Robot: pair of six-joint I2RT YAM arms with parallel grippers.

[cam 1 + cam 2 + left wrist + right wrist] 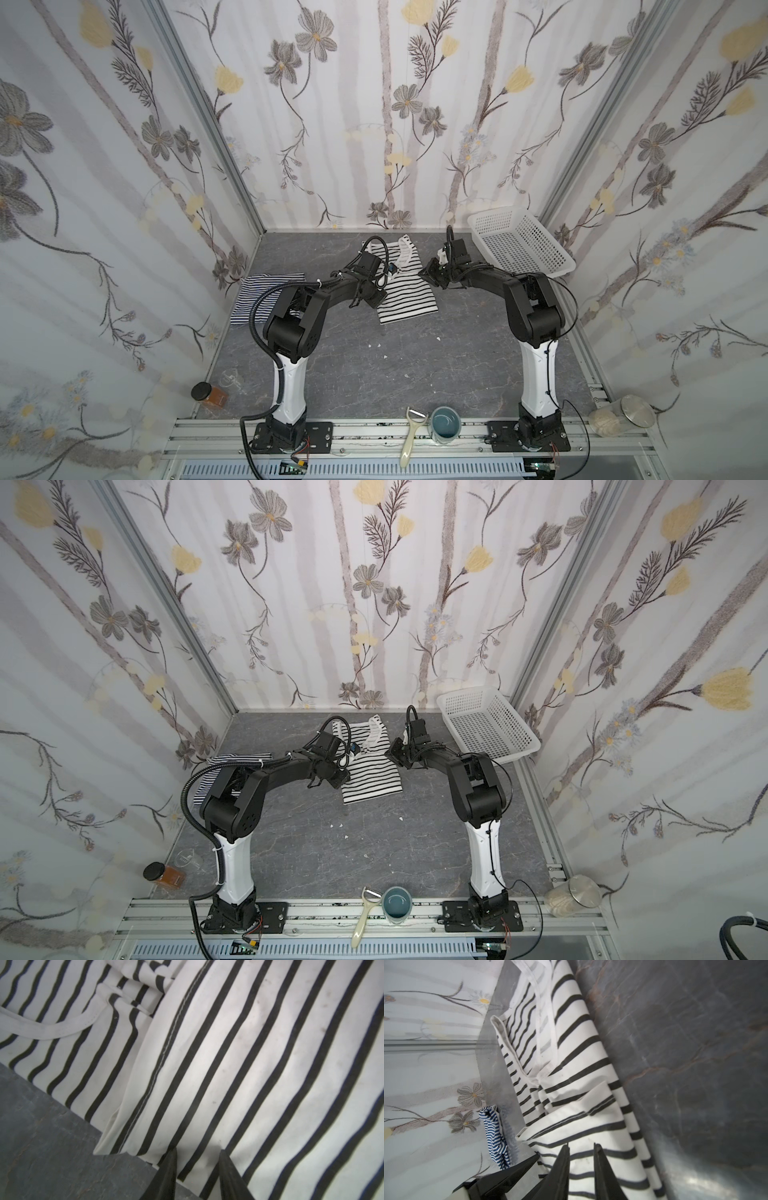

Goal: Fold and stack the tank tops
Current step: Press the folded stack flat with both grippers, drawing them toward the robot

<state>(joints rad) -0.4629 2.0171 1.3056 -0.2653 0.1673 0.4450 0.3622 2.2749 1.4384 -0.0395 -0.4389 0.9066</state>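
Note:
The white tank top with wide black stripes lies on the grey table at the back middle, its hem end doubled over the body. My left gripper rests on its left edge, jaws a little apart, cloth flat between them. My right gripper hovers at its right edge, jaws narrowly apart, nothing pinched. The navy-and-white fine-striped tank top lies folded flat at the left wall, partly behind my left arm.
A white perforated basket stands at the back right. Along the front sit an amber jar, a peeler, a blue mug and a glass jar. Small white scraps dot the table's middle.

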